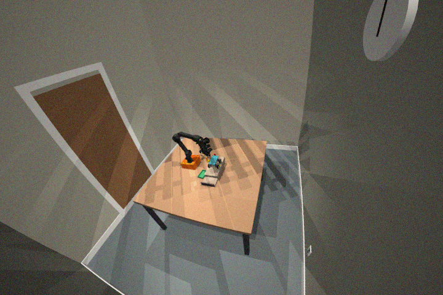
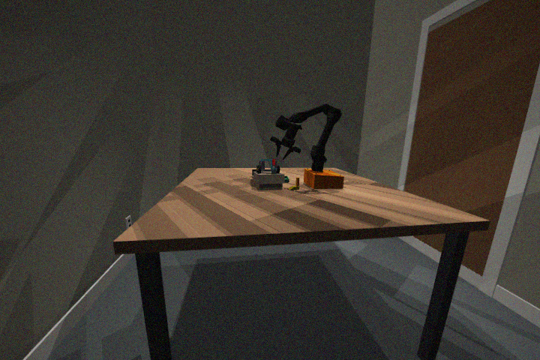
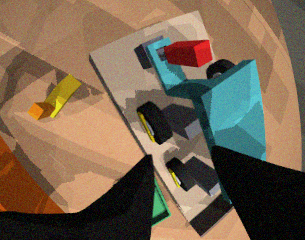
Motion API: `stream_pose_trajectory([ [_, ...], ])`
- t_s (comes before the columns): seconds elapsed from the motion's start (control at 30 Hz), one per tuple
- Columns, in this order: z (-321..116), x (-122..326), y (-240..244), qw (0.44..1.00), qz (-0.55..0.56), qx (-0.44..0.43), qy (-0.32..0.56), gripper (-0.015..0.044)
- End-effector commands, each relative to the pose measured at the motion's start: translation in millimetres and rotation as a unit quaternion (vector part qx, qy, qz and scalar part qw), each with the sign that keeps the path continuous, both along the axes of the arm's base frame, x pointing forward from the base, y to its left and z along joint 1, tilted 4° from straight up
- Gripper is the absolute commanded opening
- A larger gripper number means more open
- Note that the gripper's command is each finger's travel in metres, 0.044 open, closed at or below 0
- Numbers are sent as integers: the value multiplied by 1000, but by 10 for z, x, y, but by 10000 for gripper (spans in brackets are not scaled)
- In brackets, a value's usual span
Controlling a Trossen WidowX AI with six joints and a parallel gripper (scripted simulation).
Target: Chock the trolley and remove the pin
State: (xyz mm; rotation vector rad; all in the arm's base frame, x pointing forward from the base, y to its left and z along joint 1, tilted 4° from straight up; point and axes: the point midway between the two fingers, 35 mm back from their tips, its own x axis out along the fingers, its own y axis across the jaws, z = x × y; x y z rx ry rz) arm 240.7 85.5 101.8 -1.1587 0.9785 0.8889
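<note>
The trolley (image 1: 213, 160) (image 3: 232, 115), with a light-blue body and dark wheels, stands on the grey ramp (image 1: 211, 172) (image 2: 268, 180) (image 3: 112, 65). The red-headed stop pin (image 2: 274, 161) (image 3: 189, 53) is at its uphill end, at the top in the wrist view. The yellow chock (image 2: 293, 187) (image 3: 64, 95) lies on the table beside the ramp, apart from the wheels, its orange handle facing the arm's base. The green tray (image 1: 202, 174) (image 3: 161, 205) is beside the ramp, partly hidden by a finger in the wrist view. My gripper (image 2: 280, 157) (image 3: 182, 156) is partly open and empty, above the trolley's near side.
The arm's orange base (image 1: 190, 165) (image 2: 322, 180) (image 3: 17, 180) stands on the wooden table (image 1: 194, 201) (image 2: 220, 220), on the chock's side of the ramp. The ramp's dark low end (image 3: 212, 218) shows at the bottom of the wrist view.
</note>
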Motion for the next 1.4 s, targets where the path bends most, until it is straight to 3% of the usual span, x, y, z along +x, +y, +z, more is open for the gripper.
stream_pose_trajectory([
  [0.0,-99,-215,234,994,96,-16,47,190],
  [0.4,-300,-941,653,921,347,-63,166,190],
  [1.37,-773,-980,671,919,351,-63,168,190],
])
